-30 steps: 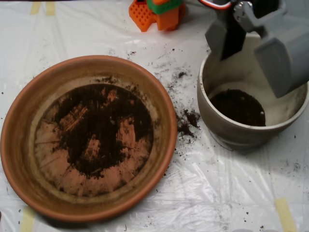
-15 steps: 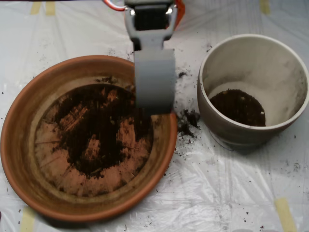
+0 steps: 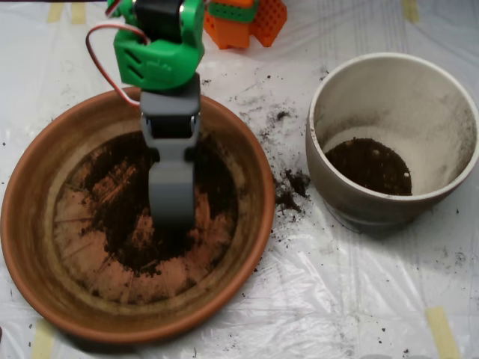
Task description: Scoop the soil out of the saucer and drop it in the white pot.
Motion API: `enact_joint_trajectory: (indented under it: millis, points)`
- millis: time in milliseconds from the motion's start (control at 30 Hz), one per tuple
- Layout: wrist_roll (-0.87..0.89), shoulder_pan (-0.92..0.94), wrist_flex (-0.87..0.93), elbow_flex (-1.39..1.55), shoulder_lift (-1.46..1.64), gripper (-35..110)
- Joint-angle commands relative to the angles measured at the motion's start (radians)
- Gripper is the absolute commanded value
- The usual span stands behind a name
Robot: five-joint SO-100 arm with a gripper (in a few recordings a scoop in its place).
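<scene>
Soil (image 3: 127, 224) lay thinly over the ridged base of the terracotta saucer (image 3: 30, 224), at nine o'clock in the overhead view. The grey scoop (image 3: 171, 198) pointed down into the saucer's middle, above the soil; whether its halves were parted or closed could not be told. At three o'clock stood the white pot (image 3: 337, 198), well apart, with soil inside.

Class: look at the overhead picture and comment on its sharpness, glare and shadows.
Overhead view: soft overall, the soil grains smear together; the scoop looks slightly blurred; the plastic sheet shows pale glare along its wrinkles; the white pot casts a faint shadow below itself.
</scene>
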Motion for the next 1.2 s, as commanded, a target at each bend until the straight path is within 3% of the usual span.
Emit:
enact_joint_trajectory:
  millis: [0, 500, 900, 1167]
  points:
    - [-0.031, 0.031, -0.018, -0.08, -0.089, 45]
    - [-0.097, 0.08, -0.002, -0.285, -0.331, 48]
    - [-0.141, 0.087, 0.077, -0.38, -0.43, 40]
    - [-0.138, 0.107, -0.11, -0.158, -0.256, 26]
